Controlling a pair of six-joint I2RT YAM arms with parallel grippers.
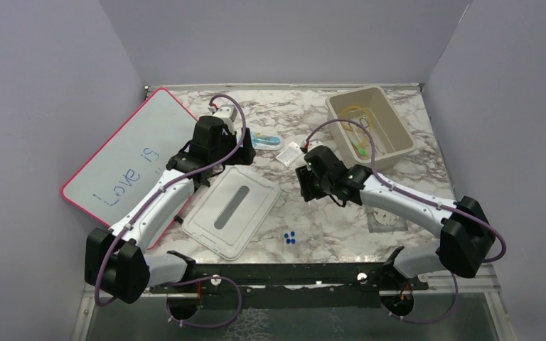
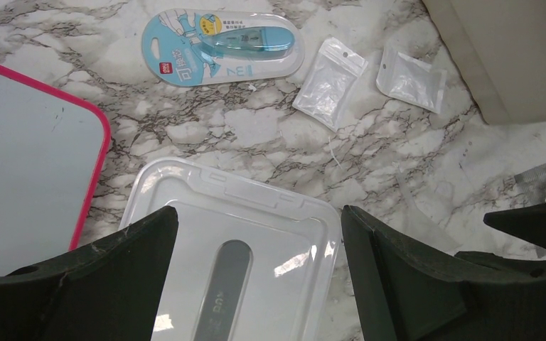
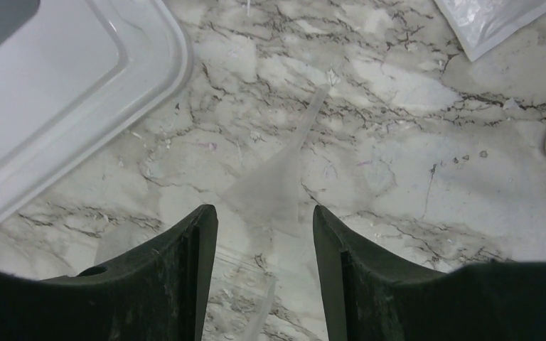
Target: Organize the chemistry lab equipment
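Note:
A clear plastic funnel-shaped piece (image 3: 284, 167) lies flat on the marble, its thin stem pointing away. My right gripper (image 3: 263, 209) is open, low over the piece's wide end, with a finger on each side and no grip. My left gripper (image 2: 257, 213) is wide open above the far corner of a clear lid (image 2: 256, 234), holding nothing. Two small clear bags (image 2: 330, 82) lie on the marble ahead of it. In the top view, yellow tubing (image 1: 359, 114) and a green stick (image 1: 365, 148) lie inside the beige bin (image 1: 404, 138) at the back right.
A pink-rimmed whiteboard (image 1: 124, 167) leans at the left. A blue correction-tape pack (image 2: 220, 46) lies near the back. Small blue pieces (image 1: 289, 238) sit near the front, and a clear dish (image 1: 386, 219) lies beside the right arm. Grey walls enclose the table.

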